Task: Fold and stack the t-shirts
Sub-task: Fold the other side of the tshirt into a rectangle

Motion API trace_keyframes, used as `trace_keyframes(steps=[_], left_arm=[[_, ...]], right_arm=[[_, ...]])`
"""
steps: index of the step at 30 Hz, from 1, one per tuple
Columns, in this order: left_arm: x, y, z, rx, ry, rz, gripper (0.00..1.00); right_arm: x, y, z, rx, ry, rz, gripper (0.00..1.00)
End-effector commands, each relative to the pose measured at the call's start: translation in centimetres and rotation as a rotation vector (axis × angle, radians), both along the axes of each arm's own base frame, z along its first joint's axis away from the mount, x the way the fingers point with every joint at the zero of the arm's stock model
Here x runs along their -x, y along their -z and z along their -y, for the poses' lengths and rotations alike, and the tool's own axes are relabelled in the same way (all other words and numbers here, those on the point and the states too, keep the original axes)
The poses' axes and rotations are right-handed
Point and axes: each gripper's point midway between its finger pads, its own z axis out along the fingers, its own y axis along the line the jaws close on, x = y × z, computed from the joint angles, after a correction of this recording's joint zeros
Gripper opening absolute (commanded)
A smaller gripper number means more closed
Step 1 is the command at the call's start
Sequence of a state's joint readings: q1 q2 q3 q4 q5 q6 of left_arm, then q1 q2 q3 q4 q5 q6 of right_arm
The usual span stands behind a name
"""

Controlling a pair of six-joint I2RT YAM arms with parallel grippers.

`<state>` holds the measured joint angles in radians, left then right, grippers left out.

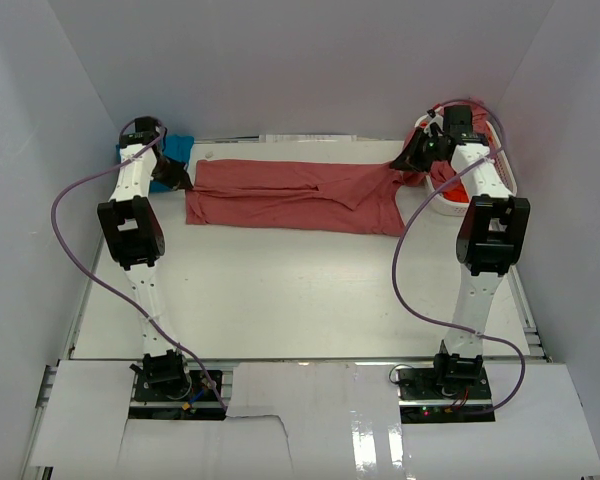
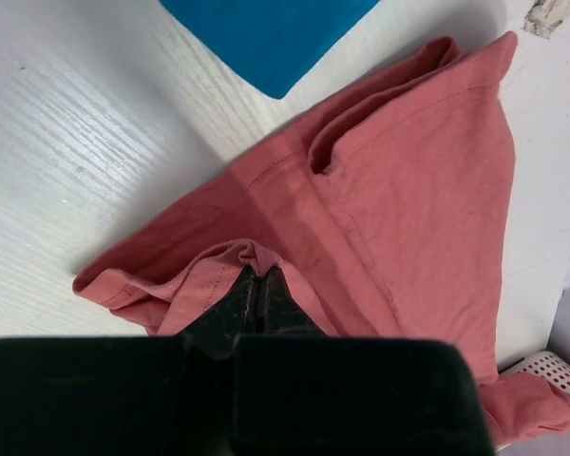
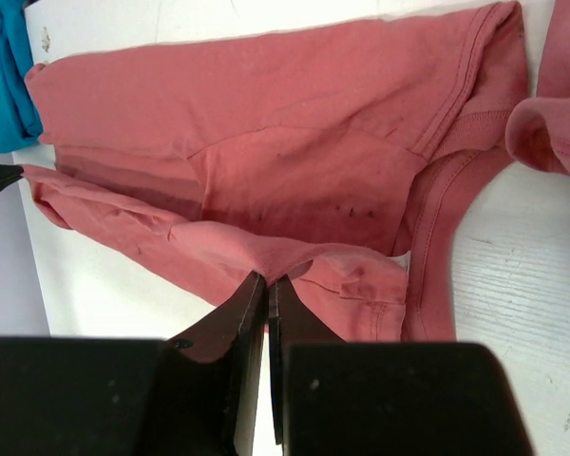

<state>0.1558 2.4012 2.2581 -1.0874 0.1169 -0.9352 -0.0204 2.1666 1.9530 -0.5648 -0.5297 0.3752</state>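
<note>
A dusty rose-red t-shirt [image 1: 290,195] lies stretched sideways across the far half of the table. My left gripper [image 1: 177,178] is shut on its left edge, where a pinch of cloth rises between the tips [image 2: 256,271]. At the right end, my right gripper [image 1: 412,160] is shut on a fold of the same t-shirt [image 3: 266,190], the fabric bunched at the tips [image 3: 269,278]. A turquoise blue t-shirt [image 1: 180,148] lies at the far left behind my left gripper; it also shows in the left wrist view [image 2: 266,38]. More rose-red cloth [image 1: 450,180] hangs in the basket.
A white slatted basket [image 1: 505,178] stands at the far right corner, under the right arm. White walls close in the table on three sides. A strip of paper [image 1: 310,138] lies along the far edge. Purple cables loop beside both arms.
</note>
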Motion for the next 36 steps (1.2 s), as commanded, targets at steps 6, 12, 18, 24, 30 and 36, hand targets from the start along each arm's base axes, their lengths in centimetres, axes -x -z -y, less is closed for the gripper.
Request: trace_keyframes(steps=[6,12,18,24,30,36], left_arm=[[-1.9,-1.7,0.1,0.029,-0.008,0.108,0.00],[-2.1,-1.1,0.3,0.047,-0.008,0.109,0.00],[-2.1,-0.8,0.3,0.045,-0.010,0.110,0.00],[-1.7,-0.1,0.3,0.048,-0.016,0.090,0.00],[-1.0,0.9,0.0,0.038,-0.034,0.058,0.00],[-1.3,2.0,0.0,0.062,-0.055,0.045,0.00]], right_arm=[[-1.0,1.8,0.2,-0.029,0.004,0.021,0.08],[-1.8,2.9,0.1,-0.041,0.008,0.020,0.08],[-2.7,3.5,0.5,-0.034,0.026,0.026,0.08],[-3.5,4.1,1.1,-0.038,0.053,0.021,0.08],[-4.1,4.6,1.6,-0.049,0.082,0.018,0.08],[-4.9,5.3,1.4,-0.084,0.098,0.019,0.08]])
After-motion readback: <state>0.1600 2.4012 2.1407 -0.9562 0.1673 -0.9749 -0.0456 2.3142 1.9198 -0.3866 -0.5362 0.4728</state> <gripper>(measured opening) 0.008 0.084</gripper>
